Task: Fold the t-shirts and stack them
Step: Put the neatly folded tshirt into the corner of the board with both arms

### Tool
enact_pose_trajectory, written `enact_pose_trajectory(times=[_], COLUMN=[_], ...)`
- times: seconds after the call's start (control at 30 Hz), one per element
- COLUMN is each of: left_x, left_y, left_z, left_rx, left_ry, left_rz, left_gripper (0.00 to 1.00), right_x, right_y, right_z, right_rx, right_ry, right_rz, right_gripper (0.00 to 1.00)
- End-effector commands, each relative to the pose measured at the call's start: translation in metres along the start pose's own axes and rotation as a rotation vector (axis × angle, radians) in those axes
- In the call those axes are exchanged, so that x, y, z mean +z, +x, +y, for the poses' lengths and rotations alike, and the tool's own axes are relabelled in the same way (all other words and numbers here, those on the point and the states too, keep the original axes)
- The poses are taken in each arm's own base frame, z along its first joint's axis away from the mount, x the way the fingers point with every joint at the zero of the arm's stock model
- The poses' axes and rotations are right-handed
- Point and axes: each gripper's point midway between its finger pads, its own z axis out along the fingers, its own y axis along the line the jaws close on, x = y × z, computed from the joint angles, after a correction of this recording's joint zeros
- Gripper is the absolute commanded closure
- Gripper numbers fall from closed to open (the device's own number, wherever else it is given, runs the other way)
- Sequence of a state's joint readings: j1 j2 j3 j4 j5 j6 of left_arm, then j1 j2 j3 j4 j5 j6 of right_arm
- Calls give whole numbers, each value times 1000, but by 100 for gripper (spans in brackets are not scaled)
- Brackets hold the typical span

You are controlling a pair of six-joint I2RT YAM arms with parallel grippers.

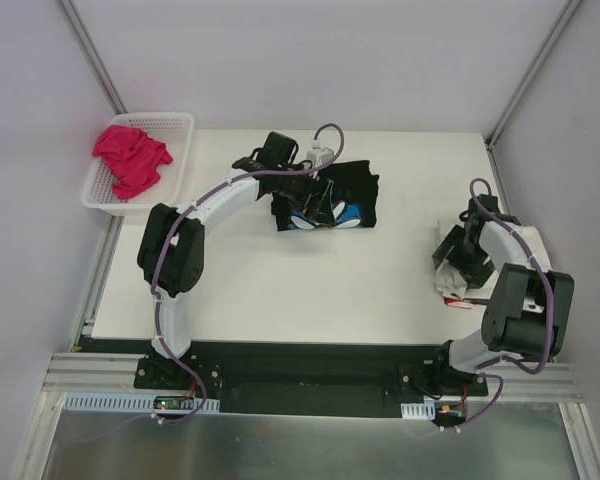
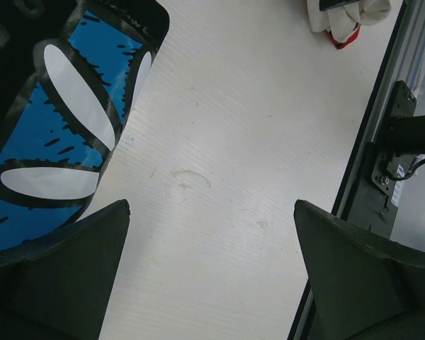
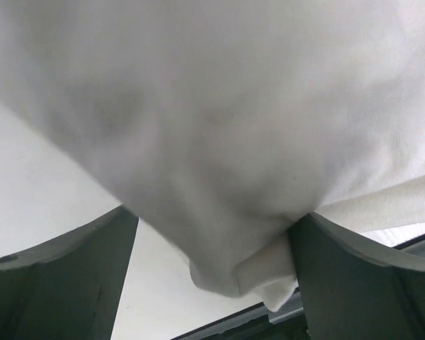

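A white bench [image 1: 280,290] fills the middle, evenly lit, with no hard shadows. Plain pale grey walls [image 1: 310,60] close it in on the left, right and far sides. Slanting aluminium posts [image 1: 92,52] mark the far corners. An aluminium rail [image 1: 90,378] runs along the near edge, with a dull metal sheet [image 1: 300,445] nearer still.

You have three colours of shirt to count: one black t-shirt [image 1: 352,190], one pink t-shirt [image 1: 130,158], and one cream-white pile [image 1: 450,282] whose number of shirts cannot be told. There is one basket [image 1: 175,125], one table [image 1: 280,290], and two arms, the left arm [image 1: 215,205] and the right arm [image 1: 515,290].
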State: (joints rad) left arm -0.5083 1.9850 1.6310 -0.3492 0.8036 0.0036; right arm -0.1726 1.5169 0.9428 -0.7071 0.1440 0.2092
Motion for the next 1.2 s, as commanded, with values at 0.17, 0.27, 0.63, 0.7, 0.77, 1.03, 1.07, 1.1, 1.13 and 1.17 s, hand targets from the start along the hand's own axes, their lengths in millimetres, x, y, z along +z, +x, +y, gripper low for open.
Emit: enact_pose_trajectory(times=[0.17, 0.27, 0.63, 0.7, 0.77, 1.03, 1.07, 1.1, 1.13, 1.17], left_x=[-20, -23, -19, -18, -18, -13, -13, -12, -13, -14], left_y=[-21, -21, -13, -11, -10, -8, -8, -9, -10, -11], left_z=[-9, -12, -8, -7, -8, -8, -7, -6, -5, -3], left_rx=[81, 88, 72, 69, 67, 41, 42, 40, 39, 35], left_ry=[18, 16, 16, 19, 25, 43, 42, 35, 31, 23], left_rz=[-36, -36, -19, -16, -14, -5, -4, -5, -7, -10], left_gripper=[1, 1, 1, 1, 1, 1, 1, 1, 1, 1], right_x=[-117, -153, -128, -111, -101, -54, -49, -44, -35, -31], right_y=[-72, -86, -137, -143, -146, -143, -141, -139, -133, -131], right_z=[20, 10, -51, -55, -65, -87, -84, -81, -76, -73], right_rx=[8, 21, 152, 169, 190, 198, 207, 210, 205, 202], right_ry=[-217, -206, 68, 83, 110, 238, 226, 216, 196, 184], right_rz=[-427, -537, -596, -587, -562, -444, -435, -418, -387, -377], right_gripper=[19, 20, 39, 63, 90, 99, 99, 99, 99, 99])
